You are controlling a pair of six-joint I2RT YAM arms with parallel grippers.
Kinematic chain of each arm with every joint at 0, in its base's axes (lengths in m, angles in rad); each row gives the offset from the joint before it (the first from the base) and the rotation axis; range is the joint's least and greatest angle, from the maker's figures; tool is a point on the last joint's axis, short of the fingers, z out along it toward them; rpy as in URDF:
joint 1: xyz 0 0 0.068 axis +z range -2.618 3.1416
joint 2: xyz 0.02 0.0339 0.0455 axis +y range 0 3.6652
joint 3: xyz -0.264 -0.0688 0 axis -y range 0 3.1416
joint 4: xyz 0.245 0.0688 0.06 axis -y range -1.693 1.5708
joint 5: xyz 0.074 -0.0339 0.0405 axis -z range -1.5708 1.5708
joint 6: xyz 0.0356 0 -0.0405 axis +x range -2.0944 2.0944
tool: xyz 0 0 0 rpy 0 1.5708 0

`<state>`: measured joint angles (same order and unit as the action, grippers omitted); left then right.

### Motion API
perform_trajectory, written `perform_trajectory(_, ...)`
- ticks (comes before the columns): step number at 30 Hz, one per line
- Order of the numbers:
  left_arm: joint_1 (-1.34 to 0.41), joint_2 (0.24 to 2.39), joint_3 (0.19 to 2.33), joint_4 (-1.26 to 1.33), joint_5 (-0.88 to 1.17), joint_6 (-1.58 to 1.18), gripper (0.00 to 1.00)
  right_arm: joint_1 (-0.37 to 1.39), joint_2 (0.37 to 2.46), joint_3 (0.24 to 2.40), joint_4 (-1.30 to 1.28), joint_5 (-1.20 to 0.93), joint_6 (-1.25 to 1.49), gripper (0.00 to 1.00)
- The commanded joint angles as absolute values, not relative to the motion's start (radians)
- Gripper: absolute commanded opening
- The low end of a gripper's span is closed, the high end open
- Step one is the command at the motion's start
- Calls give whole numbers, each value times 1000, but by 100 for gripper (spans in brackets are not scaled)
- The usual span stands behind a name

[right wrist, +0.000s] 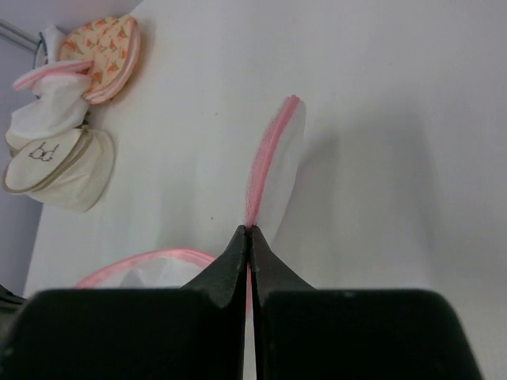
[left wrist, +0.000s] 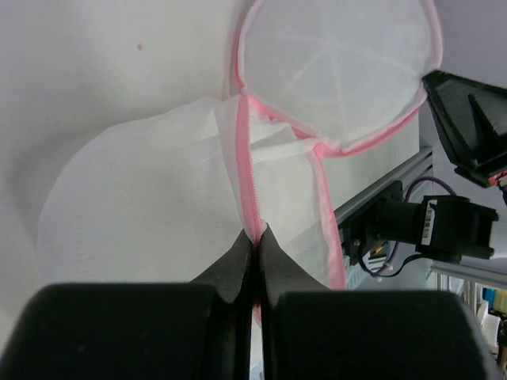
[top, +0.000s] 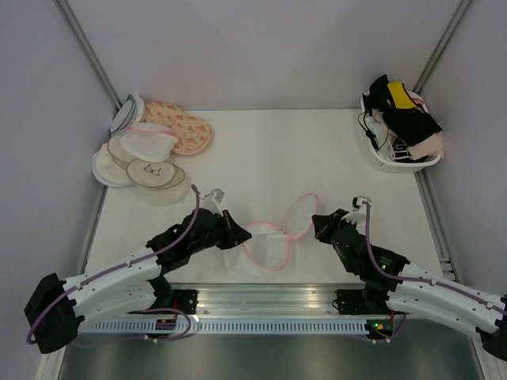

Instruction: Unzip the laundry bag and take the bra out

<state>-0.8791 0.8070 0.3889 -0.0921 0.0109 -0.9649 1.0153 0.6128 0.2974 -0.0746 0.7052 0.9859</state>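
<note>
Now, far-left pile: spare round pouches, among them a peach floral-patterned pouch and a cream disc with a bra drawing, lie well apart from the work.
Left gripper: fingers pressed together, pinching the pink zipper trim on the rim of the small round white mesh laundry bag, likely to anchor its body.
Laundry bag: sits between the two grippers near the front of the white table, mouth open. White folds show inside; whether they are the bra cannot be told.
Lid: the disc-like mesh lid stands tilted up, joined to the body at one side.
Right gripper: clamped on the lid's pink edge, seemingly to hold it clear of the mouth.
Far-right basket: a white plastic basket of garments, well apart.
</note>
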Motion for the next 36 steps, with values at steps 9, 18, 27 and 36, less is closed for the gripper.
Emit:
perform_trajectory(9,-851,1167,679,198,95,-882,31,1083,813,603,-448,856,626,1)
perform_trajectory(18,-819,1031,615,-21,-124,-954,91,1187,917,676,-359,936,445,0)
perform_trajectory(27,-818,487,543,-535,-391,-1084,98,1351,1205,833,-174,971,72,1)
perform_trajectory(36,-818,154,492,-808,-422,-1181,100,1592,1592,968,-55,844,-124,1)
